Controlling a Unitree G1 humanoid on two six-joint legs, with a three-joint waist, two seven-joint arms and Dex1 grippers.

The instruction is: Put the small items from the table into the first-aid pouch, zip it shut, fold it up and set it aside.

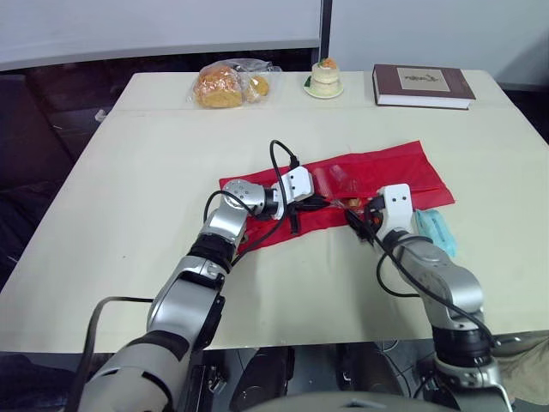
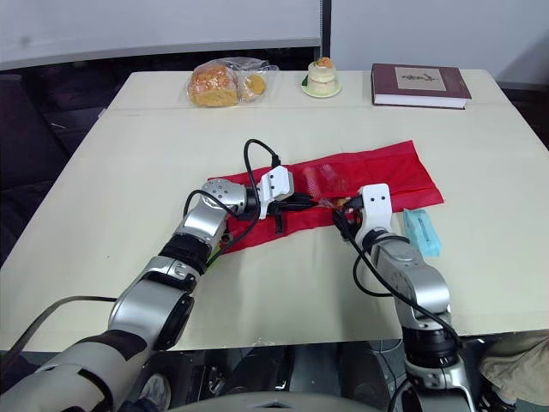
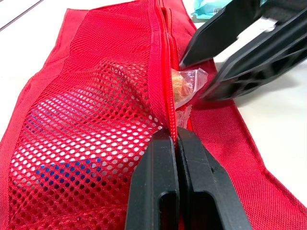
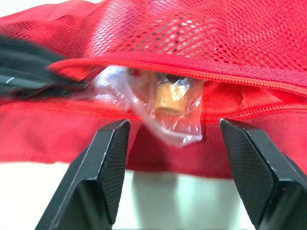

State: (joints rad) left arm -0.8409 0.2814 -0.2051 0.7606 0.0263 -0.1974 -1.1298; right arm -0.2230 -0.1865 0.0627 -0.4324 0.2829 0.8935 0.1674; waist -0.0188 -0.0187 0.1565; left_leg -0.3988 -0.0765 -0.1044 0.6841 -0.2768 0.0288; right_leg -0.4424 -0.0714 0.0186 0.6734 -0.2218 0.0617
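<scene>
A red pouch (image 1: pixel 377 167) lies flat in the middle of the head view, a bit to the right, on a pale table (image 1: pixel 129 189). Its mesh side faces up and its zip is partly open. The left gripper (image 3: pixel 175 136) comes in from the lower left. Its two black fingers are pressed tight together and pinch the pouch at the zip edge. The right gripper (image 4: pixel 175 139) comes in from the lower right and points at the open slit. Its fingers are spread wide and hold nothing. Between them is a small clear bag (image 4: pixel 168 103) with a yellow-orange thing inside. The bag sits half in the slit, and its crinkly end hangs out over the lower red edge. Blue things show through the mesh, but I cannot tell what they are. A teal packet (image 1: pixel 433 230) lies on the table just to the right of the pouch, beside the right arm. Along the top of the frame there is a bread bag (image 1: pixel 227 84), a little cake (image 1: pixel 325 77) on a plate, and a brown book (image 1: pixel 422 84) at the upper right.
</scene>
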